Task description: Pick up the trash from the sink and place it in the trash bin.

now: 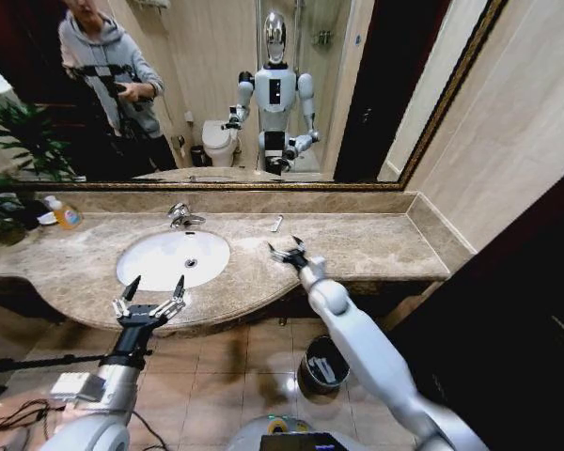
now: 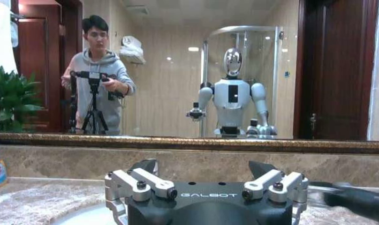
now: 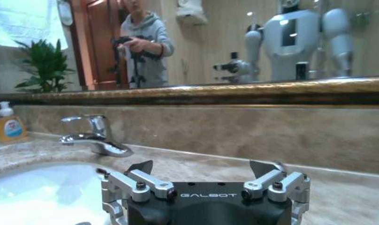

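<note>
Left gripper (image 1: 150, 299) open, empty — hovers over counter's (image 1: 376, 246) front edge, just before sink (image 1: 173, 258). Right gripper (image 1: 287, 252) open, empty, low over counter just right of sink. Sink bowl looks bare around drain. Small white stick (image 1: 276, 224) lies on counter behind right gripper, near backsplash, apart from it. Bin (image 1: 323, 364) on floor below counter, beside right arm — holds pale items. Faucet (image 1: 181, 216) behind sink; orange-liquid bottle (image 1: 64, 214) at counter's far left.

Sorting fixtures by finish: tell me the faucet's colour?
Shiny chrome silver faucet, best in the right wrist view.
</note>
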Controlling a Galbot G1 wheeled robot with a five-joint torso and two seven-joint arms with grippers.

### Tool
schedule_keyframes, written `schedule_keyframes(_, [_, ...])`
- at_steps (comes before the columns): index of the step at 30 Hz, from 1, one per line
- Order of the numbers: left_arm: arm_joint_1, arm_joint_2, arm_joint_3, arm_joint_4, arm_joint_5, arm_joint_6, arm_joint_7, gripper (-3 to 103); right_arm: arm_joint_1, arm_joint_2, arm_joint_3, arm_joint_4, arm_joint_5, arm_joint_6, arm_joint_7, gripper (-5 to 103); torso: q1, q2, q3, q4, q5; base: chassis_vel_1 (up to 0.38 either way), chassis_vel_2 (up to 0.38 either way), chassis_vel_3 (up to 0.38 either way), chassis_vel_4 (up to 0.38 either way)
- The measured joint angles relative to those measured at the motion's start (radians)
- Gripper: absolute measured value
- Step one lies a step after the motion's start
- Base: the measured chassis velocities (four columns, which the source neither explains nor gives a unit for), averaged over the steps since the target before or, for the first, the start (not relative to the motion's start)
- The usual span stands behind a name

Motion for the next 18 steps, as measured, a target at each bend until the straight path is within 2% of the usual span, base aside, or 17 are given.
schedule_keyframes(1, [0.000, 0.000, 0.000, 0.000, 0.000, 0.000, 0.000, 100, 0.000, 0.000, 0.000, 0.000, 0.000, 0.000, 0.000, 100, 0.000, 0.000, 0.000, 0.0000, 0.0000, 0.000, 0.000, 0.000, 0.000])
schedule_keyframes(4, [0.000, 0.000, 0.000, 0.000, 0.000, 0.000, 0.000, 100, 0.089, 0.061, -0.050, -0.137, 0.003, -0.003, 0.034, 100, 0.000, 0.000, 0.000, -0.0002, 0.0001, 0.000, 0.000, 0.000, 0.000])
schedule_keyframes(8, [0.000, 0.000, 0.000, 0.000, 0.000, 0.000, 0.000, 100, 0.119, 0.085, -0.057, -0.196, 0.002, 0.002, 0.046, 100, 0.000, 0.000, 0.000, -0.0001, 0.0000, 0.000, 0.000, 0.000, 0.000])
schedule_keyframes(12, [0.000, 0.000, 0.000, 0.000, 0.000, 0.000, 0.000, 100, 0.183, 0.129, -0.069, -0.321, -0.023, 0.053, 0.086, 103, 0.000, 0.000, 0.000, -0.0003, -0.0001, 0.000, 0.000, 0.000, 0.000])
schedule_keyframes(15, [0.000, 0.000, 0.000, 0.000, 0.000, 0.000, 0.000, 100, 0.227, 0.160, -0.070, -0.401, -0.050, 0.091, 0.121, 99, 0.000, 0.000, 0.000, -0.0003, 0.0002, 0.000, 0.000, 0.000, 0.000])
schedule_keyframes(18, [0.000, 0.000, 0.000, 0.000, 0.000, 0.000, 0.000, 100, 0.253, 0.182, -0.061, -0.456, -0.061, 0.103, 0.123, 95, 0.000, 0.000, 0.000, -0.0003, 0.0004, 0.000, 0.000, 0.000, 0.000])
